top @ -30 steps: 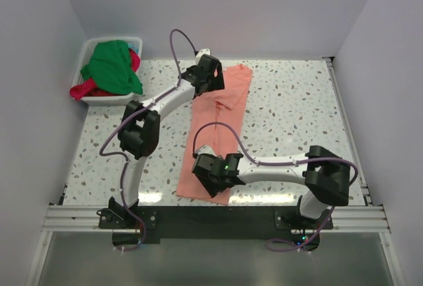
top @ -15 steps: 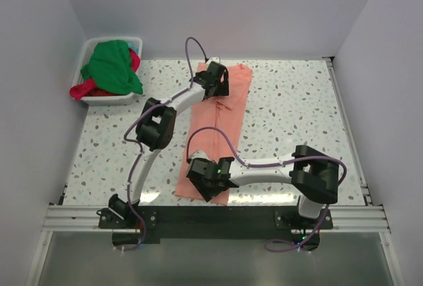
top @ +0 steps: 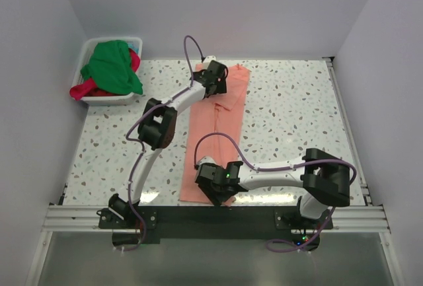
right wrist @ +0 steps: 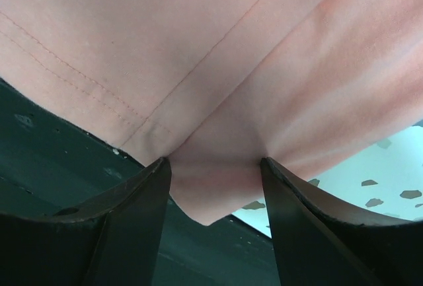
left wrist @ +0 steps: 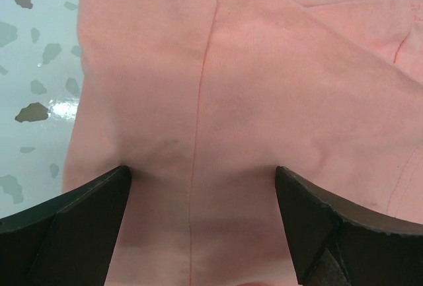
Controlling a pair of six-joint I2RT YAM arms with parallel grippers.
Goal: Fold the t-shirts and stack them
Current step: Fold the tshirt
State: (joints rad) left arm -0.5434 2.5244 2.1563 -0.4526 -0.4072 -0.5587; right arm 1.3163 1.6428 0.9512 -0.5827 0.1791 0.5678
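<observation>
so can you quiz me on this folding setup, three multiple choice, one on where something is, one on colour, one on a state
1. Where is the green t-shirt?
A in the white tub at the far left corner
B spread flat on the table
C on the floor

2. Which colour lies stretched out along the middle of the table?
A a blue t-shirt
B the salmon-pink t-shirt
C a yellow t-shirt

3. The left gripper is:
A out of view
B shut tight on nothing
C open wide over pink cloth

Answers:
1 A, the top view shows green cloth piled in the tub.
2 B, the only cloth on the table is pink, running from the far side to the near edge.
3 C, its wrist view shows the fingers far apart with flat cloth between them.
</observation>
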